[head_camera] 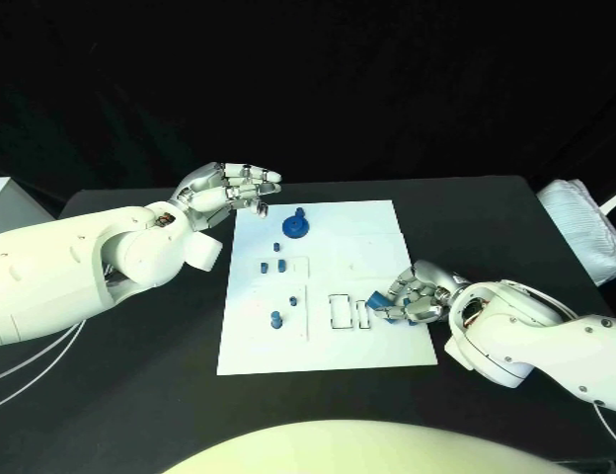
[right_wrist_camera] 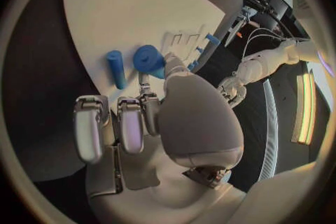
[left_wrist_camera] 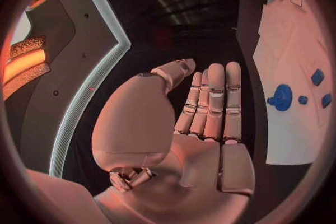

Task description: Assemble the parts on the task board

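White task board [head_camera: 372, 222] lies in the middle of a black table [head_camera: 494, 212], with small blue parts on it: a round one [head_camera: 295, 228] near the far edge and several smaller pieces [head_camera: 275, 319] on its left half. At the board's right edge, the right hand [head_camera: 411, 296] pinches a blue part [right_wrist_camera: 149, 60] between thumb and a finger, beside a blue cylinder [right_wrist_camera: 116, 69]. The left hand [head_camera: 231, 188] hovers empty over the far left corner, fingers partly curled and together.

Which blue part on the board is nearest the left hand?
The big round blue part at the task board's far end, just beside the left hand. The other blue parts lie further down the board.
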Action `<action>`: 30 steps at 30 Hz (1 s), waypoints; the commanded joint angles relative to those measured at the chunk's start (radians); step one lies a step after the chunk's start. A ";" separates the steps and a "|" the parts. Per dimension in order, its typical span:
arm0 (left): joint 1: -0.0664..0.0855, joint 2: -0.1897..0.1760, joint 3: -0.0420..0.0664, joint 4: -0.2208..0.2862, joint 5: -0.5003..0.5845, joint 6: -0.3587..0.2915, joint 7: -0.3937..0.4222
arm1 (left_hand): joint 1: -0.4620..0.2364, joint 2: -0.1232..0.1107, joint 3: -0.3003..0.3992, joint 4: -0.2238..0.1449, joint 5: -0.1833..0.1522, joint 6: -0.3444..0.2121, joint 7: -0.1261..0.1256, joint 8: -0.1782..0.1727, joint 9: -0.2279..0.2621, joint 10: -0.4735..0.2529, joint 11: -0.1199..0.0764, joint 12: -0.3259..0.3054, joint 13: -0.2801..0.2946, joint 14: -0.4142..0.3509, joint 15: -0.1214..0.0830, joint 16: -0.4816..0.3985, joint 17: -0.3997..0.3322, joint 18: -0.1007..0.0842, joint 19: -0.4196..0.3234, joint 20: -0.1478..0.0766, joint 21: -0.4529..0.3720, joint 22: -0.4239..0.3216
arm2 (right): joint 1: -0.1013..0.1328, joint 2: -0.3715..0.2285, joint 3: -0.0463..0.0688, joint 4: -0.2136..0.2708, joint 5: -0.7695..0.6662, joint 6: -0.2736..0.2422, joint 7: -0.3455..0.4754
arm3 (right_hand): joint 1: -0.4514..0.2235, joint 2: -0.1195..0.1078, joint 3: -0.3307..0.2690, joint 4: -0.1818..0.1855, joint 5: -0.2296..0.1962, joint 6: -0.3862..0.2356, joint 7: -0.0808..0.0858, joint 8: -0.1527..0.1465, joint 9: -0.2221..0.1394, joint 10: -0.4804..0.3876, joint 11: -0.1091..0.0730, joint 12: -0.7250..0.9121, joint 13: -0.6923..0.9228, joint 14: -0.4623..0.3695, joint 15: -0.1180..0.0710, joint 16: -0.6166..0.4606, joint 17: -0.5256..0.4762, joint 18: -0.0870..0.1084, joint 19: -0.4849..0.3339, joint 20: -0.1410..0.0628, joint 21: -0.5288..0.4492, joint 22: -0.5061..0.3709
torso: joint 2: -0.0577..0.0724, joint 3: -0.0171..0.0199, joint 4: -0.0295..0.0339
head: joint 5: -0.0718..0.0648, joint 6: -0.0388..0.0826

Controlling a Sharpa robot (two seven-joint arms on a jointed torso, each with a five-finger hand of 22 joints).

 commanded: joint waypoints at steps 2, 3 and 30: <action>0.000 0.004 0.001 -0.001 -0.003 0.017 0.004 | -0.002 0.002 -0.007 0.001 0.003 -0.006 0.000 0.002 0.001 -0.007 -0.003 0.004 0.000 -0.006 0.002 -0.005 -0.002 0.007 0.004 -0.001 -0.006 -0.001 | 0.023 -0.006 0.002 0.020 0.174 -0.047 0.098 | -0.034 0.009 0.004 0.001 -0.005 0.025 -0.015 0.005 0.003 0.009 -0.004 0.000 0.091 0.083 -0.009 0.006 0.147 -0.010 0.095 -0.009 0.003 0.247 | -0.001 -0.0006 -0.0013 | 0.001 0.003; 0.000 0.004 0.001 -0.001 -0.003 0.017 0.004 | -0.002 0.002 -0.007 0.001 0.003 -0.006 0.000 0.002 0.001 -0.007 -0.003 0.004 0.000 -0.006 0.002 -0.005 -0.002 0.007 0.004 -0.001 -0.006 -0.001 | 0.030 -0.008 0.003 0.026 0.191 -0.045 0.111 | -0.037 0.004 0.004 0.000 -0.007 0.026 -0.015 0.005 0.003 0.010 -0.004 0.002 0.093 0.083 -0.009 0.006 0.147 -0.010 0.096 -0.009 0.006 0.248 | -0.002 -0.0013 -0.0008 | 0.000 0.005; 0.001 0.006 0.001 0.006 -0.002 0.014 -0.001 | -0.002 0.002 -0.007 0.001 0.003 -0.006 0.000 0.002 0.001 -0.007 -0.003 0.004 0.000 -0.006 0.002 -0.005 -0.002 0.007 0.004 -0.001 -0.006 -0.001 | 0.032 0.104 -0.001 -0.010 0.079 0.145 0.002 | -0.183 0.017 0.002 0.001 -0.066 0.037 -0.017 0.010 -0.002 0.011 -0.005 -0.014 0.092 0.081 -0.009 0.003 0.142 -0.005 0.090 -0.008 -0.020 0.241 | 0.003 -0.0004 0.0010 | -0.001 0.005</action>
